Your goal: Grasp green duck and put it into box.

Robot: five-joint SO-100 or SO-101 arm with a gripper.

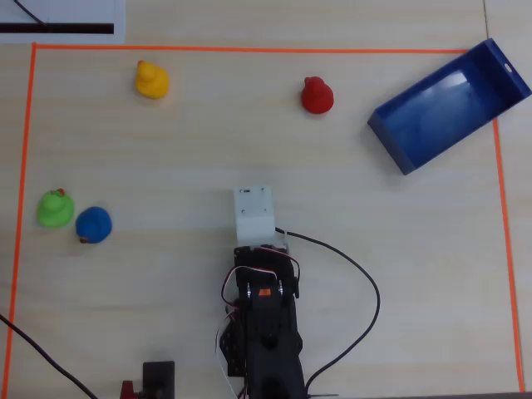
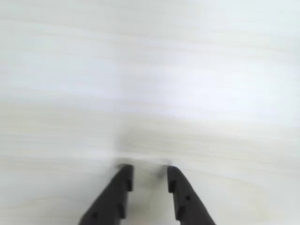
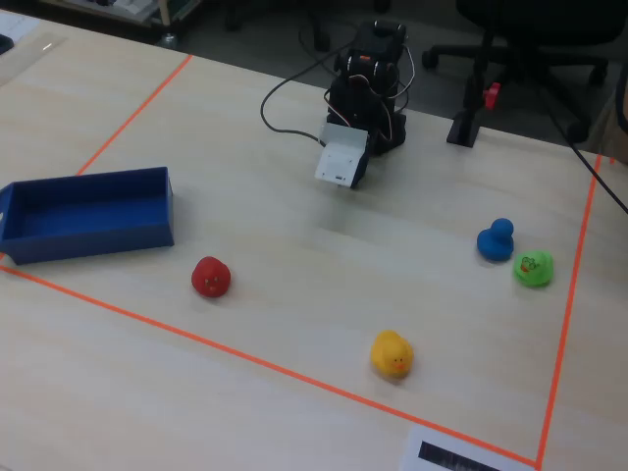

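Pale wood-grain tabletop [image 1: 374, 249], edged by thin orange tape line [image 1: 249, 49].

Overhead view: small bright green toy duck [image 1: 55, 209] sits at far left, touching or just beside rounded blue toy duck [image 1: 93, 224] on its right. Yellow toy duck [image 1: 152, 80] upper left; red toy duck [image 1: 317, 95] upper middle. Large dark blue open-topped box [image 1: 445, 106] lies tilted at upper right, across the tape line, well apart from the green duck. Black arm [image 1: 264, 332] enters from bottom centre, its white wrist housing [image 1: 253, 213] hiding the fingers. Black cable [image 1: 357, 291] loops to its right.

Wrist view: only bare, blurred tabletop and the gripper [image 2: 149, 176]. Two dark fingers [image 2: 117, 192] rise from bottom edge, tips parted by a narrow gap, nothing between them. No duck or box shows here.

Fixed view, from the opposite side: green duck [image 3: 533, 267] now at right near the tape, blue duck [image 3: 496, 240] just left of it. Yellow duck [image 3: 392, 354] near front, red duck [image 3: 211, 277] left of centre, box [image 3: 88, 214] far left, empty inside. Arm [image 3: 368, 83] folded at the far edge; fingertips not visible.
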